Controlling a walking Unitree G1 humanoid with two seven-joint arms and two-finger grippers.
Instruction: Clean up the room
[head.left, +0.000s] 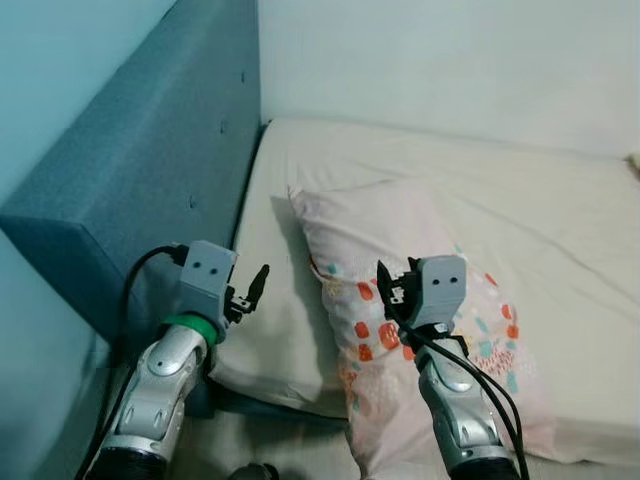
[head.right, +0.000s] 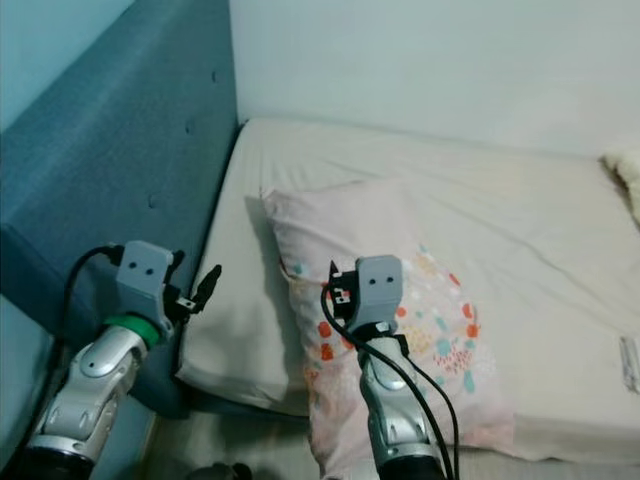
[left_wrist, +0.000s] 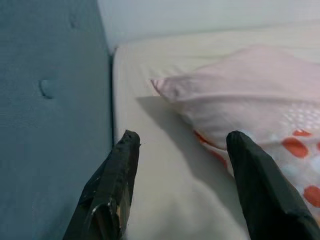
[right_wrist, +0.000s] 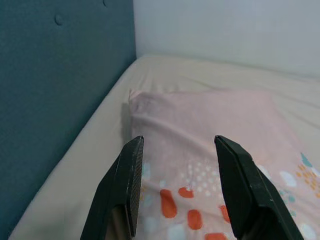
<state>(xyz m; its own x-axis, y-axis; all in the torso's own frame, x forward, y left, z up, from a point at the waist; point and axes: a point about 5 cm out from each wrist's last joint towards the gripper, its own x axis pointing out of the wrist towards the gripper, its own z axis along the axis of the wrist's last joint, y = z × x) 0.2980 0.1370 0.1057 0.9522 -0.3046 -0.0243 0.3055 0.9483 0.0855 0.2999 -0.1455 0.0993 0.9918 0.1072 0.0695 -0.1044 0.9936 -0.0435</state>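
The pale pink pillow with orange and teal spots (head.left: 410, 300) lies on the cream-sheeted bed (head.left: 560, 230) beside the blue padded headboard (head.left: 160, 170), its long axis running near to far. The right gripper (right_wrist: 175, 185) hovers directly over its near patterned half, fingers wide apart and empty. The left gripper (left_wrist: 182, 170), equally open and empty, hangs left of the pillow over bare sheet, so the right arm is judged nearer.

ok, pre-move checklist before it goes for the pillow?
1. Left pincer open, holding nothing: ok.
2. Right pincer open, holding nothing: ok.
3. Right pincer above the pillow, fingers not on the fabric: ok.
4. Left pincer over the sheet between headboard and pillow, touching neither: ok.
5. Pillow lies flat with nothing on top: ok.
6. Pillow's near edge at the mattress end, overhang: cannot tell.
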